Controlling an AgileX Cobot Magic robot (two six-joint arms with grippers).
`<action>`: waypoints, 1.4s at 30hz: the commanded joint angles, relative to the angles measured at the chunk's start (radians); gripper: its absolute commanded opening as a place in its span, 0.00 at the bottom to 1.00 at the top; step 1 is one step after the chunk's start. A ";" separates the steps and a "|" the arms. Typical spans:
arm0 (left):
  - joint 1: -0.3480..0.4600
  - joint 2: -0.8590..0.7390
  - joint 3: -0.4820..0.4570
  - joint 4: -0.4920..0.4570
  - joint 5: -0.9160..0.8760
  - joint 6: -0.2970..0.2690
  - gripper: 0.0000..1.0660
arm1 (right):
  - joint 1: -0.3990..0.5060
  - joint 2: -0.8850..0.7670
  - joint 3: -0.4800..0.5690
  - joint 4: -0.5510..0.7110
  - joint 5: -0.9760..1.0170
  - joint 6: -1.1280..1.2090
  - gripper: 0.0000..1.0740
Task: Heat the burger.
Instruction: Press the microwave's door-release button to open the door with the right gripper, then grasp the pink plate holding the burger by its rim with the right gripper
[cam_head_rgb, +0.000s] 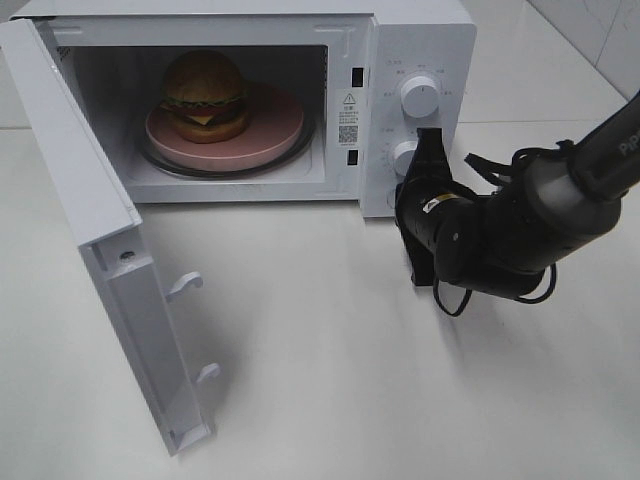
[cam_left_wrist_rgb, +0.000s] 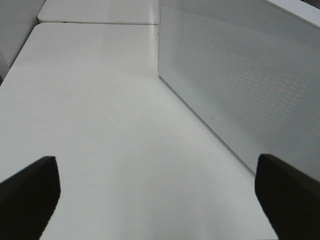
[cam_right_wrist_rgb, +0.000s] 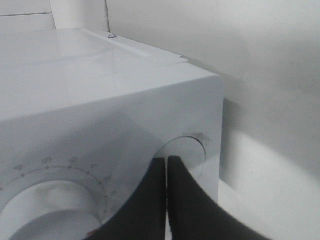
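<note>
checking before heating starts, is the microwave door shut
No, the microwave door stands swung wide open at the left of the exterior high view, leaving the burger on its pink plate exposed inside.

right tool (cam_right_wrist_rgb: 167, 161) pinched fully shut, left tool (cam_left_wrist_rgb: 157, 200) spread wide with jaws apart.

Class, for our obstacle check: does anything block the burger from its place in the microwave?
Nothing visible: the burger already sits on the pink plate inside the microwave, whose door hangs open.
</note>
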 joint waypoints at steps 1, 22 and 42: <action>0.004 -0.008 0.003 -0.005 -0.009 0.002 0.92 | -0.006 -0.055 0.031 -0.034 -0.007 0.006 0.00; 0.004 -0.008 0.003 -0.004 -0.009 0.002 0.92 | -0.006 -0.331 0.198 -0.275 0.354 -0.265 0.00; 0.004 -0.008 0.003 -0.004 -0.009 0.002 0.92 | -0.006 -0.530 0.178 -0.425 0.779 -0.751 0.03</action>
